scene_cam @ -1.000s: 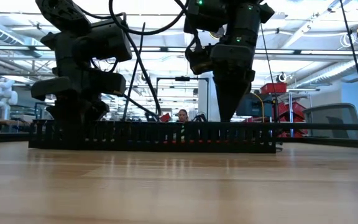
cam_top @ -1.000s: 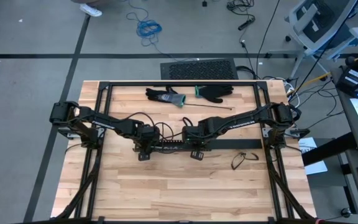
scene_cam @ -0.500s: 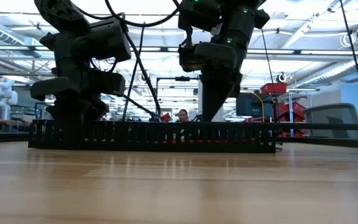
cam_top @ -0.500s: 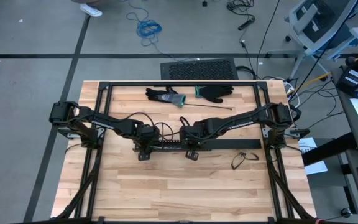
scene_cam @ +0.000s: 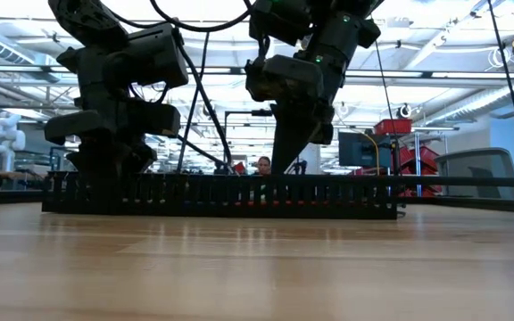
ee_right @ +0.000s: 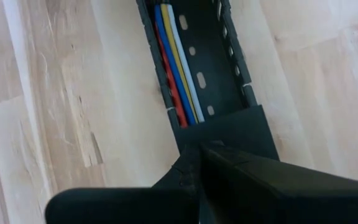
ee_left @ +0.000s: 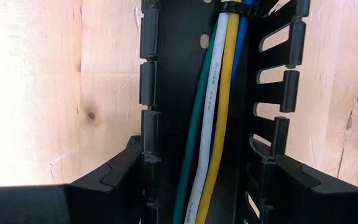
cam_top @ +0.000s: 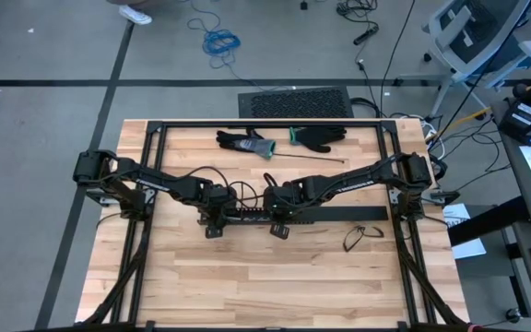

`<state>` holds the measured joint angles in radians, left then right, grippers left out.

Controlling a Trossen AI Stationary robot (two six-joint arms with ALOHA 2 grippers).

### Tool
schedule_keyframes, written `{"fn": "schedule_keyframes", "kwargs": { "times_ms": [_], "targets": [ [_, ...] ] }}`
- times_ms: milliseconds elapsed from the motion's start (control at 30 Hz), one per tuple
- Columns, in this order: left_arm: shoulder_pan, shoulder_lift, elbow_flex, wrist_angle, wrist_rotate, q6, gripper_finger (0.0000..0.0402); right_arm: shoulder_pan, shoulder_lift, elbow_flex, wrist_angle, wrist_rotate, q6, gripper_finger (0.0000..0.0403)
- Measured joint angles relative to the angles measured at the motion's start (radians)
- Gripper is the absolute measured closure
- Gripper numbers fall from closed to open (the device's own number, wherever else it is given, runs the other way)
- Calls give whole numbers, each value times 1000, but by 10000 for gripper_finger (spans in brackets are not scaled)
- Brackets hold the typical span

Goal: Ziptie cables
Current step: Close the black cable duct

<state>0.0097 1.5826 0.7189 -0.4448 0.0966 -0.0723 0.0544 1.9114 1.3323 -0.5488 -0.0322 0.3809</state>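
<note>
Left wrist view shows the cables (ee_left: 213, 118) most clearly: green, white, yellow and blue wires lie side by side along the floor of the black slotted duct (ee_left: 151, 93), and a dark band seems to cross them at the far end, although I cannot tell if it is a zip tie. From the right wrist view the cables (ee_right: 176, 62) show red, blue, yellow and white, and they run inside the duct (ee_right: 229, 56) up to the tool.

The left tool (ee_left: 191, 199) has its fingers apart, one on each side of the duct, and the wires pass between them; I cannot tell if it presses the duct walls. The right tool (ee_right: 201, 152) has its fingers together, with nothing visible between them, and its tip points down above the duct, some way to the right of the left one.

High view: the duct (cam_top: 339, 214) lies across the middle of the bench (cam_top: 247, 277), with two gloves (cam_top: 284, 138) and a thin rod (cam_top: 307, 160) far behind it and a dark loop (cam_top: 362, 237) nearer the front.

To do this step well, I think the left tool should keep the duct steady while the right tip gathers the wires tightly, so that none slips out through a side slot.
</note>
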Motion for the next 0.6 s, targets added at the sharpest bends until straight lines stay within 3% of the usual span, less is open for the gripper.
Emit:
{"fn": "schedule_keyframes", "kwargs": {
  "times_ms": [600],
  "targets": [
    [0,0,2,4,-14,1,166,-1,60,5,98,-45,30,403]
  ]
}}
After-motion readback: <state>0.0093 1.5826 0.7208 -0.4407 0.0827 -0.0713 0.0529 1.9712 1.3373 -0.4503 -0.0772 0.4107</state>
